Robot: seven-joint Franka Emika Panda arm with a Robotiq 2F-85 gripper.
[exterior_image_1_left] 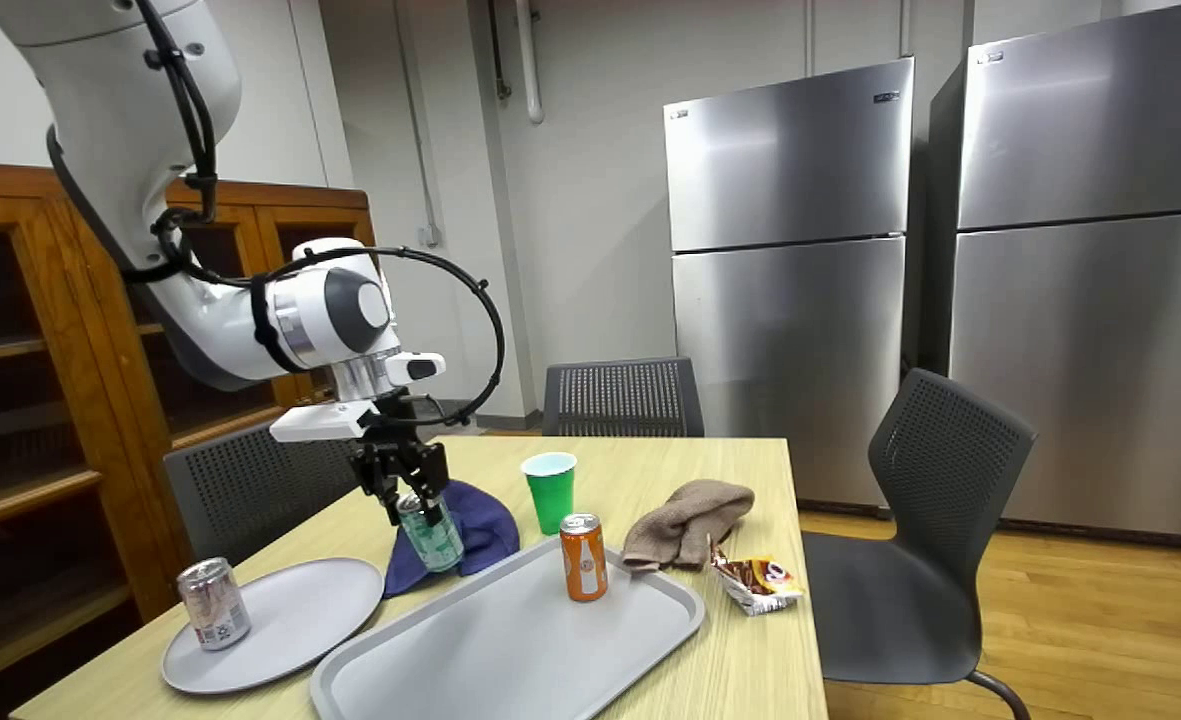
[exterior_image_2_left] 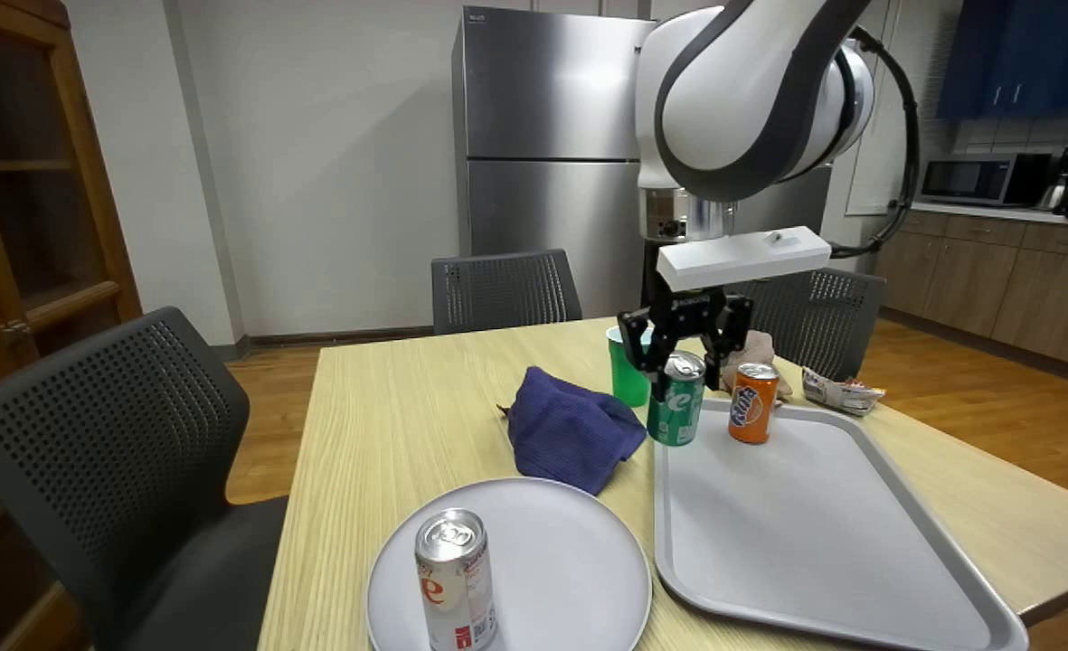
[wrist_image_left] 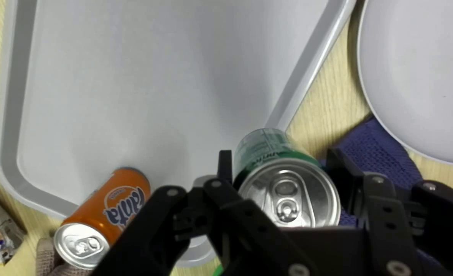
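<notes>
Gripping the green can [wrist_image_left: 282, 178] by its sides, your pincer [exterior_image_2_left: 685, 384] holds it tilted at the edge of the grey tray [exterior_image_2_left: 796, 524], with the blue cloth [exterior_image_2_left: 574, 429] just beside; whether its base touches anything, your views do not settle. An orange can [exterior_image_2_left: 752, 405] stands upright on that tray, and a green cup [exterior_image_1_left: 551, 500] stands near it. Farther out, your tabletop [exterior_image_2_left: 407, 407] carries a crumpled brown cloth [exterior_image_1_left: 692, 522] by the tray's rim, a snack packet [exterior_image_1_left: 760, 580], and a round plate [exterior_image_2_left: 570, 561] bearing an upright silvery can [exterior_image_2_left: 457, 579].
</notes>
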